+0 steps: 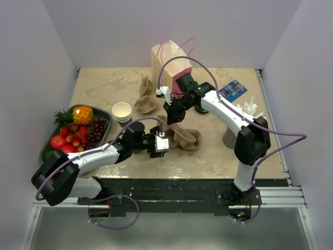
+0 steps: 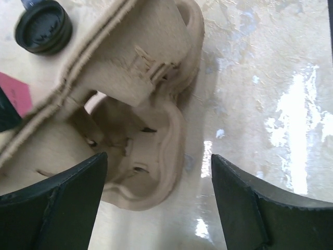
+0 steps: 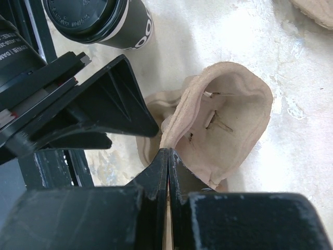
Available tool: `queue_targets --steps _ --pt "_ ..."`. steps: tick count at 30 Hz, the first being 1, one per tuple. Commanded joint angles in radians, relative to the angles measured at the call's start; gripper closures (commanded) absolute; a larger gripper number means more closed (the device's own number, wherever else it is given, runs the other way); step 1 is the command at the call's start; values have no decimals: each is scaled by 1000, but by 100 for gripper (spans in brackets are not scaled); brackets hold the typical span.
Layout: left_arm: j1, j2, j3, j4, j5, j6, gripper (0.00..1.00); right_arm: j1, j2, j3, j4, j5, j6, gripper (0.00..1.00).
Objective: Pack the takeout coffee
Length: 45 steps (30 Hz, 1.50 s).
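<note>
Brown cup tray (image 3: 234, 114). Coffee cup (image 3: 99, 18) with black lid and black-and-white wall. Creamy, blotchy table (image 3: 208, 36). Red apples (image 1: 58, 141). White stacked cups (image 1: 122, 111).

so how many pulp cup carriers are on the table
3. One carrier in the middle, pinched by the right gripper; two more further back on the left, beside the white cups. The arms could hide others.

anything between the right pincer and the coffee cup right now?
Yes. The right pincer is shut on the wall of the pulp carrier. In the right wrist view the open left pincer sits across the line to the takeout coffee, which stands beyond it.
</note>
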Motion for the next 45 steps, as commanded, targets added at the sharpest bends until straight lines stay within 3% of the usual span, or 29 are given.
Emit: queue_targets --steps 1,13,45 --pt "1 -38 -13 43 42 -113 16 -7 -23 34 -4 17 -3 100" --pt "-8 -34 36 196 82 -112 8 -8 -14 43 -1 19 1 100" --pt "-45 107 105 209 36 -34 6 -7 -18 39 21 14 29 100"
